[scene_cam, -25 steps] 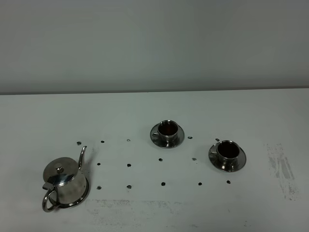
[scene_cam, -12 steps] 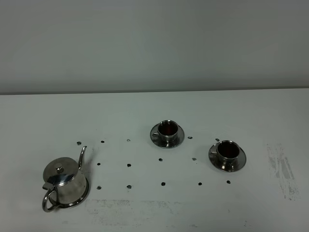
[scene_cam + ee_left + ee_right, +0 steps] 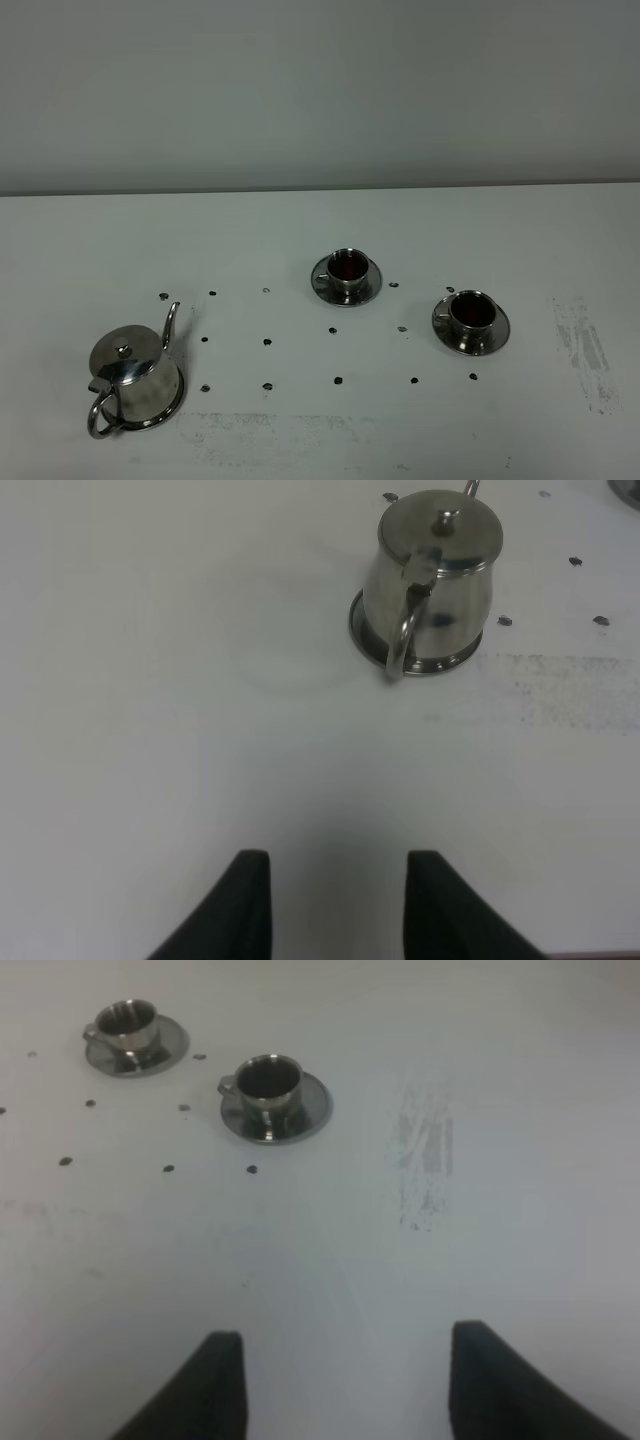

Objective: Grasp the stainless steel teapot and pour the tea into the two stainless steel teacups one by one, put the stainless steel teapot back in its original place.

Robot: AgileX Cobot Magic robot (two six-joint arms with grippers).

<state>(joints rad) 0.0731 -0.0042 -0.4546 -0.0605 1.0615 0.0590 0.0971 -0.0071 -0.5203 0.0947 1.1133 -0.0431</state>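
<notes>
The stainless steel teapot (image 3: 133, 377) stands upright on its round steel plate (image 3: 176, 402) at the front left of the table, spout pointing away, loop handle toward the front. It also shows in the left wrist view (image 3: 432, 578), on the plate (image 3: 358, 630). Two steel teacups on saucers hold dark tea: one in the middle (image 3: 347, 268), one to the right (image 3: 471, 313). Both show in the right wrist view (image 3: 128, 1024) (image 3: 268, 1082). My left gripper (image 3: 337, 905) is open and empty, well short of the teapot. My right gripper (image 3: 343, 1390) is open and empty, short of the cups. Neither gripper shows in the high view.
Small dark marks (image 3: 268, 342) dot the white table in rows between teapot and cups. A grey scuffed patch (image 3: 585, 350) lies at the right. A plain wall stands behind the table's far edge.
</notes>
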